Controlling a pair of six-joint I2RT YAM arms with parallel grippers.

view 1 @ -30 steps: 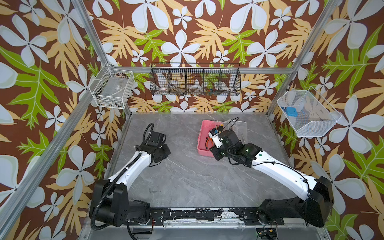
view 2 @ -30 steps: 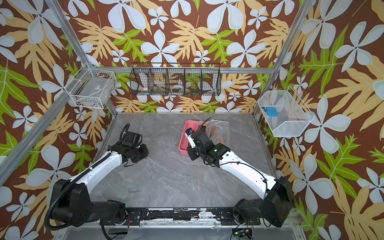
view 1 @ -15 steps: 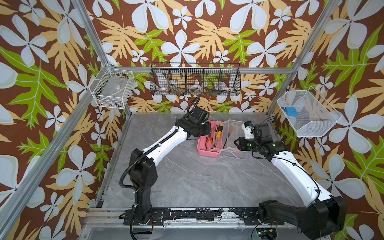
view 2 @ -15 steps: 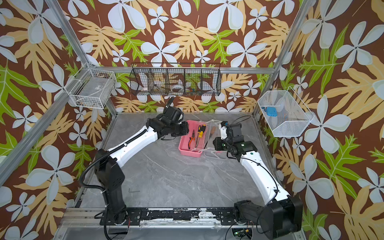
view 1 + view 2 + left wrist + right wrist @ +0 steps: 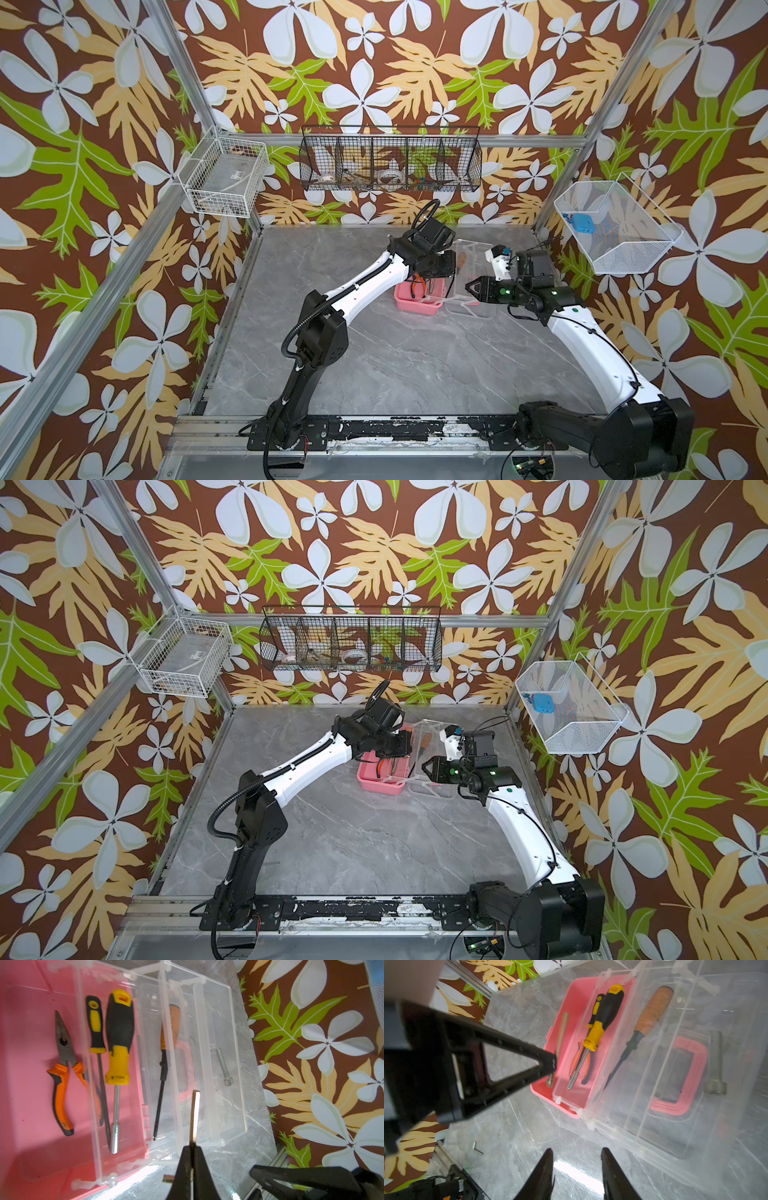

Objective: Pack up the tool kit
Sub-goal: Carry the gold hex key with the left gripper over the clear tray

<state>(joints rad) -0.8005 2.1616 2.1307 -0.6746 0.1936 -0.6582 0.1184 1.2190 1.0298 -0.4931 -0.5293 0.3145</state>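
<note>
Grey tabletop (image 5: 374, 365) | left fingers (image 5: 182, 1174) clenched on metal bit (image 5: 195, 1113) above case (image 5: 27, 1064) | right fingers (image 5: 542, 1176) released

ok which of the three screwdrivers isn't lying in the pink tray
The brown-handled screwdriver: it lies in the clear lid. The thin yellow-black screwdriver and the thick one lie in the pink tray, beside the pliers.

Left arm (image 5: 365, 282) outstretched, left fingers (image 5: 182, 1167) pinched together, right arm (image 5: 582, 340) bent, right fingers (image 5: 542, 1176) apart

The count stands at one pink case (image 5: 25, 1105), one pair of orange-black pliers (image 5: 66, 1057), two yellow-black screwdrivers (image 5: 119, 1036), one brown-handled screwdriver (image 5: 174, 1020), three small metal bits (image 5: 224, 1068), two white wire baskets (image 5: 224, 178) and one black wire basket (image 5: 390, 162).
</note>
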